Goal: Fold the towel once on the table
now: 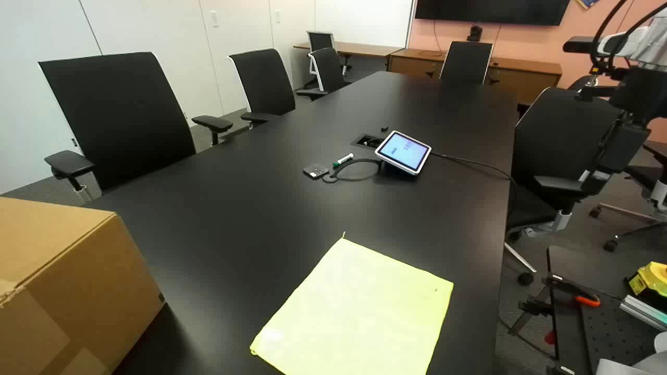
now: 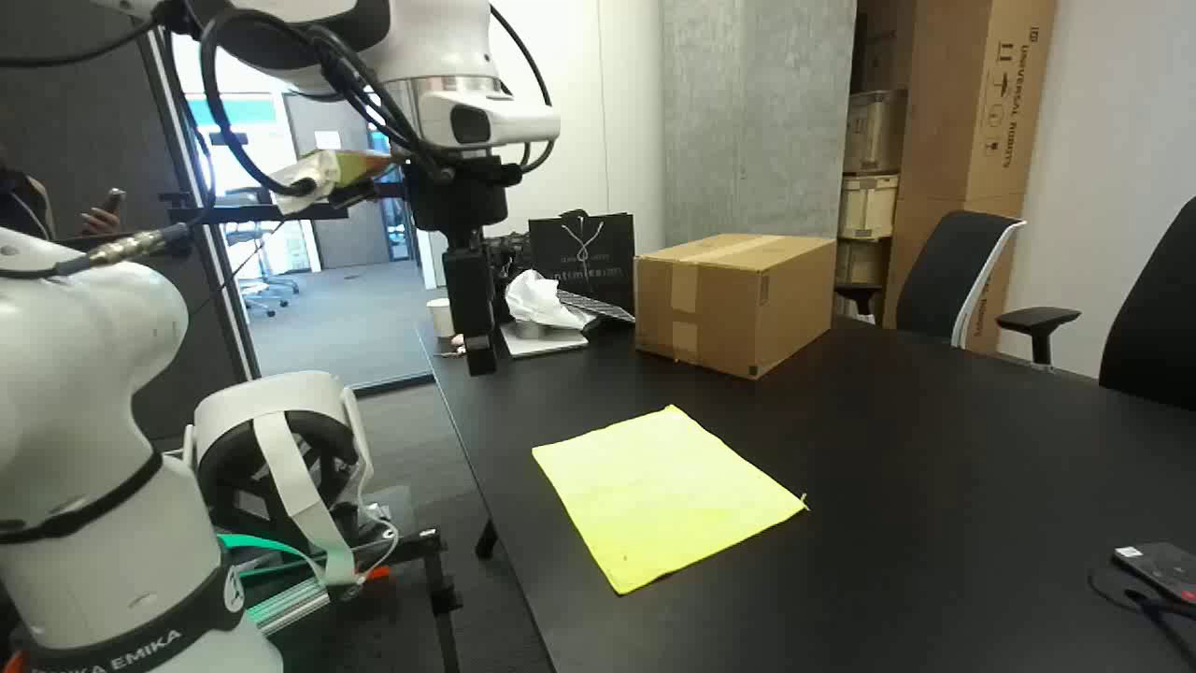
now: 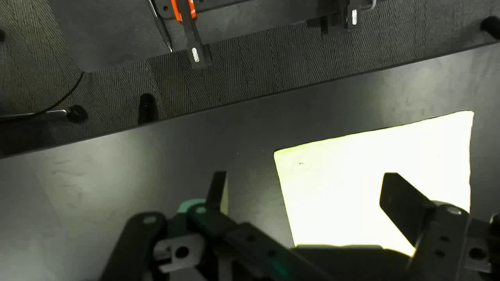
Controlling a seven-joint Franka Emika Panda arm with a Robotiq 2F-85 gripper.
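The towel [image 1: 359,307] is a pale yellow cloth. It lies flat and spread out on the glossy black table [image 1: 229,224], as it also does in an exterior view [image 2: 663,495]. In the wrist view the towel [image 3: 351,187] looks overexposed, and its lower part is hidden by the gripper. My gripper [image 3: 306,191] is open and empty, its fingers wide apart. In an exterior view the gripper [image 2: 481,360] points down, above the table's edge and apart from the towel. It also hangs at the right side in an exterior view [image 1: 596,182].
A brown cardboard box [image 2: 733,304] stands on the table beyond the towel. A tablet [image 1: 404,152], a marker [image 1: 343,160] and a small dark device [image 1: 316,171] lie farther along it. Black chairs ring the table. A cart with a clamp [image 3: 191,35] stands beside the table edge.
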